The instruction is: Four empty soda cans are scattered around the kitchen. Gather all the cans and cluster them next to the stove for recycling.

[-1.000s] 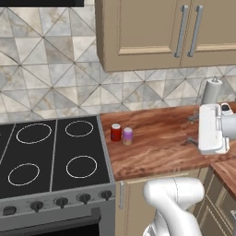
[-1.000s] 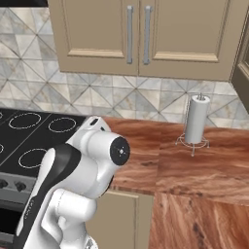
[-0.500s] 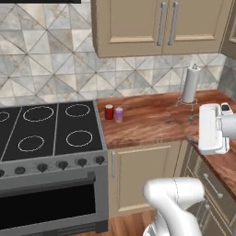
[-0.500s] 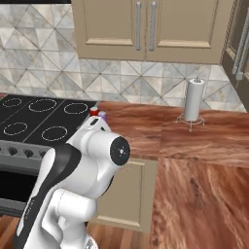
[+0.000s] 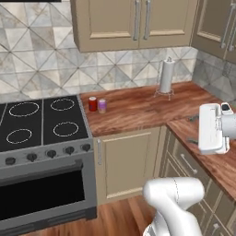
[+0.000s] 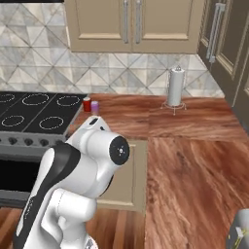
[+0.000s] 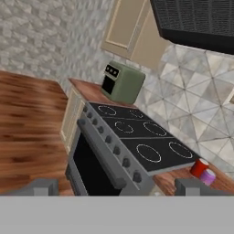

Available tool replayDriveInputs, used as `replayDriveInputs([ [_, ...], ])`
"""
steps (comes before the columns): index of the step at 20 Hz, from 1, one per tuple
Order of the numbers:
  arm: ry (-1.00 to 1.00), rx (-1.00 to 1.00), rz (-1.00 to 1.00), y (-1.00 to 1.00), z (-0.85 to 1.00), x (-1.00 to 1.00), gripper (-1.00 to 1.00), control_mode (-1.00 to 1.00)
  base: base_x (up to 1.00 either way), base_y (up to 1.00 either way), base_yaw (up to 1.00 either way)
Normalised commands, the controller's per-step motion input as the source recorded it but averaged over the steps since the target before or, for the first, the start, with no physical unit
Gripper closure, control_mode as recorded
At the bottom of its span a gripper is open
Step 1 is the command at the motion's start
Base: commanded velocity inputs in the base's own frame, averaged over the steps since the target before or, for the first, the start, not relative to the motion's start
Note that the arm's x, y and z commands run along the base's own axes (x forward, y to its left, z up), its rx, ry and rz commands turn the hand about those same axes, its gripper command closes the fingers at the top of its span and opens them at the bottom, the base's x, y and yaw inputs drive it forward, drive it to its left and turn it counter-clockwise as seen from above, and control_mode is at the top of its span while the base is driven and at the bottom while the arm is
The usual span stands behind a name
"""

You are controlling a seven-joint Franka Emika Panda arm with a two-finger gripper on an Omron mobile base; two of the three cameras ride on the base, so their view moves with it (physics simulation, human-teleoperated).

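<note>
Two base views from behind, over shared stove (image 5: pixel 41 122) and counter (image 5: pixel 138 108); hand view sideways across the stove.

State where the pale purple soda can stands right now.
The pale purple soda can stands upright on the wooden counter, just right of the red soda can, near the stove edge.

This is a kitchen in a home. A wide black glass stove (image 5: pixel 41 122) with white rings sits over a grey steel oven (image 5: pixel 44 186). Beside it runs a brown wooden counter (image 5: pixel 138 108). Tan wooden cupboards (image 5: pixel 133 23) hang above, against a grey tiled wall (image 5: pixel 41 60). A white paper-towel roll (image 5: pixel 166 76) stands on the counter.
</note>
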Motion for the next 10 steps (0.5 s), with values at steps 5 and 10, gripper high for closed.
replayDriveInputs([
  [5,0.00,0.00,0.00,0.00,0.00,0.00,-1.00,1.00,-0.14,-0.21,-0.34],
  [10,0.00,0.00,0.00,0.00,0.00,0.00,-1.00,1.00,-0.01,-0.05,-0.43],
])
